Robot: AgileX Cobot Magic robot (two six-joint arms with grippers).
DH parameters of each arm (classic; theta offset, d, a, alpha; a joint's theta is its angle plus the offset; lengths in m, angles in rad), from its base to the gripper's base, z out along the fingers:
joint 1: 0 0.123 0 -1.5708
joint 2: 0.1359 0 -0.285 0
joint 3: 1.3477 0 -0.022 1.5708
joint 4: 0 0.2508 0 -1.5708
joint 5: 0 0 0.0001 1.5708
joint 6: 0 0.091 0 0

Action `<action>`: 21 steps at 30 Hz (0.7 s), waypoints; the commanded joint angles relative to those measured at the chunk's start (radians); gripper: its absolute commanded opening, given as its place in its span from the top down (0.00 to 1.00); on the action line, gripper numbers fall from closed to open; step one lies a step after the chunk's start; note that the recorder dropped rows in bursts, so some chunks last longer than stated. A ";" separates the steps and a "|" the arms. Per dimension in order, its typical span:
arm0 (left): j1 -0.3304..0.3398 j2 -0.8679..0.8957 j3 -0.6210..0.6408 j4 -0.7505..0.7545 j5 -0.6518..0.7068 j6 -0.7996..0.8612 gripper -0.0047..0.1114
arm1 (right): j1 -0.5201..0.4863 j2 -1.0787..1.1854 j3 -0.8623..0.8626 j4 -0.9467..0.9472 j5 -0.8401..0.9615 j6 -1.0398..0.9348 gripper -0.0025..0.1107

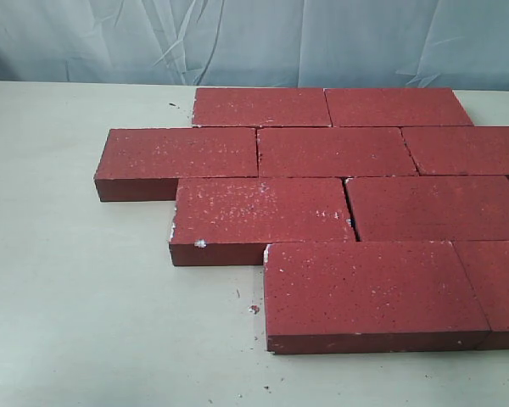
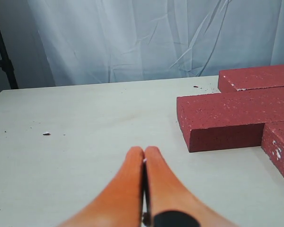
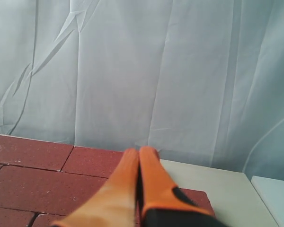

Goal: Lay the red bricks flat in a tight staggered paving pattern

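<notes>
The right hand [image 3: 139,151] — orange, closed tight — hovers over flat-laid red bricks [image 3: 42,187], pale curtain [image 3: 132,71] behind.

red bricks [image 1: 339,153]: dark red, flecked white, pale chips at corners and edges, laid in staggered rows | tabletop [image 1: 68,280]: pale cream with a greenish cast, plain | curtain [image 1: 237,42]: pale blue-grey, creased | left pincer [image 2: 144,152]: orange, black patch near base | right pincer [image 3: 140,152]: orange, black patch near base | stand [image 2: 0,52]: black
</notes>
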 commanded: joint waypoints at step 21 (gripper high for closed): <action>0.000 -0.005 0.005 -0.004 -0.007 0.000 0.96 | -0.055 -0.257 0.431 0.037 -0.252 0.070 0.99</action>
